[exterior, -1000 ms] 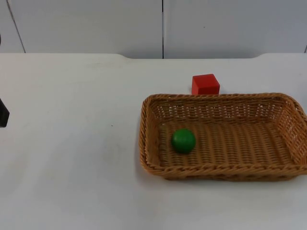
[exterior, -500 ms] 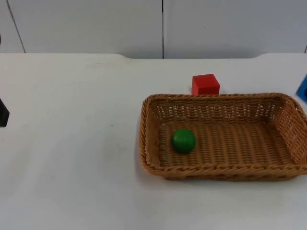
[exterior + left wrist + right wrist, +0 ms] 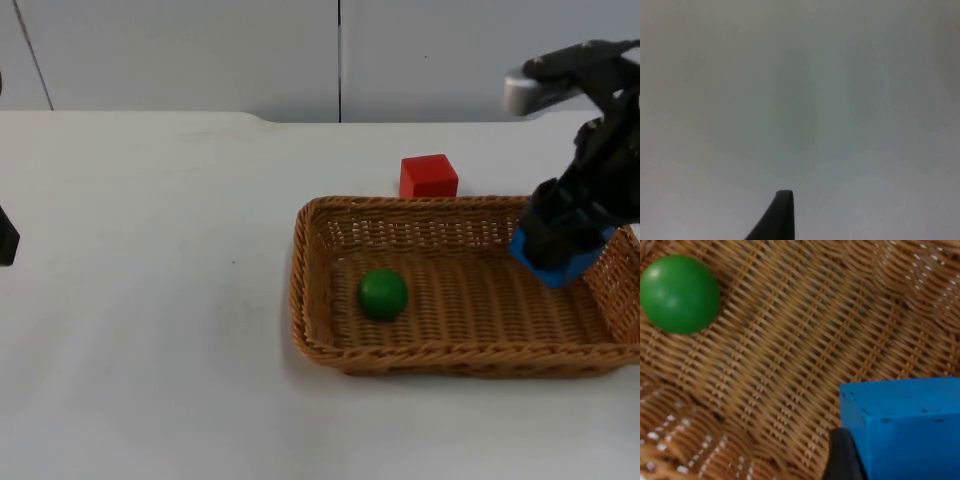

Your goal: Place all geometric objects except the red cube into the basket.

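Observation:
A woven wicker basket (image 3: 320,345) lies on the white table at the right. A green ball (image 3: 383,294) rests on its floor near the left end, and the right wrist view shows the same green ball (image 3: 680,293) on the weave. My right gripper (image 3: 562,252) hangs over the basket's right end, shut on a blue block (image 3: 556,266); the blue block (image 3: 905,425) hovers above the basket floor (image 3: 790,360). A red cube (image 3: 428,176) stands on the table just behind the basket's far rim. My left arm (image 3: 7,238) waits at the left edge.
The grey partition wall (image 3: 340,55) closes off the table at the back. Bare white table (image 3: 150,300) spreads left of and in front of the basket. The left wrist view looks onto plain table (image 3: 800,100) past a black fingertip (image 3: 780,215).
The right arm has swung in from the right edge with the blue block and now holds it over the basket's right end. The ball, cube and left arm have not moved.

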`<state>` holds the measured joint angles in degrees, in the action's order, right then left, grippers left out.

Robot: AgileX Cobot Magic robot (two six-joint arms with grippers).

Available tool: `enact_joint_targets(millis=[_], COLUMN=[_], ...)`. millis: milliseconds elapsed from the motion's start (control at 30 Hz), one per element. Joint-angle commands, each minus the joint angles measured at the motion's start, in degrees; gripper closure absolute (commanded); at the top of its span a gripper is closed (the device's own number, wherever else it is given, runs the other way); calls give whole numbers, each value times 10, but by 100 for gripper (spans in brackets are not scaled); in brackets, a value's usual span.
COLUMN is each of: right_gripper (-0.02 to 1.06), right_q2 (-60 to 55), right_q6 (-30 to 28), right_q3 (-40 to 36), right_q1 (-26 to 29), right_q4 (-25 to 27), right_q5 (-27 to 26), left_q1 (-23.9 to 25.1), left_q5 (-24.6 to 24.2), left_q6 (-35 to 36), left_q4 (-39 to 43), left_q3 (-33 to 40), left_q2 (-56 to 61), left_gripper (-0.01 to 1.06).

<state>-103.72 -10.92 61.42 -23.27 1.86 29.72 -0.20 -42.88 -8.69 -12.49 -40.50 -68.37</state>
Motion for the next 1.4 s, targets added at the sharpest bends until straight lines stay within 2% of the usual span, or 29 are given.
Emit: enact_joint_targets(millis=[0, 33, 67, 200, 233, 300, 367, 667, 800, 1000, 1267, 1333, 1367], right_gripper=[92, 84, 84, 60, 60, 47, 39, 36, 36, 36, 36, 33, 28], right_q2=[-13, -26, -26, -54, -54, -60, -60, -16, 40, 182, 263, 283, 293], right_q6=[0, 0, 0, 0, 0, 0, 0, 0, 0, 0, 0, 0, 0], right_q3=[2, 2, 2, 2, 2, 2, 2, 2, 2, 2, 2, 2, 2], right_q1=[-1, -1, -1, -1, -1, -1, -1, -1, -1, -1, -1, -1, -1], right_q4=[-2, 0, 0, 3, 3, 15, 19, 26, 28, 28, 28, 28, 28], right_q5=[-23, -35, -35, -48, -48, -52, -56, -52, -32, 19, 40, 52, 59], left_q1=[3, 3, 3, 3, 3, 3, 3, 3, 3, 3, 3, 3, 3], left_q5=[0, 1, 1, 1, 1, 1, 1, 1, 1, 1, 1, 1, -3], left_q6=[-1, -1, -1, -1, -1, -1, -1, -1, -1, -1, -1, -1, -1], left_q4=[-5, -5, -5, -5, -5, -5, -5, -5, -5, -6, -6, -6, -6], left_q3=[3, 3, 3, 3, 3, 3, 3, 3, 3, 3, 3, 3, 2], left_q2=[4, 4, 4, 4, 4, 4, 4, 4, 4, 4, 4, 4, 4], left_gripper=[0, 0, 0, 0, 0, 0, 0, 0, 0, 0, 0, 0, 0])
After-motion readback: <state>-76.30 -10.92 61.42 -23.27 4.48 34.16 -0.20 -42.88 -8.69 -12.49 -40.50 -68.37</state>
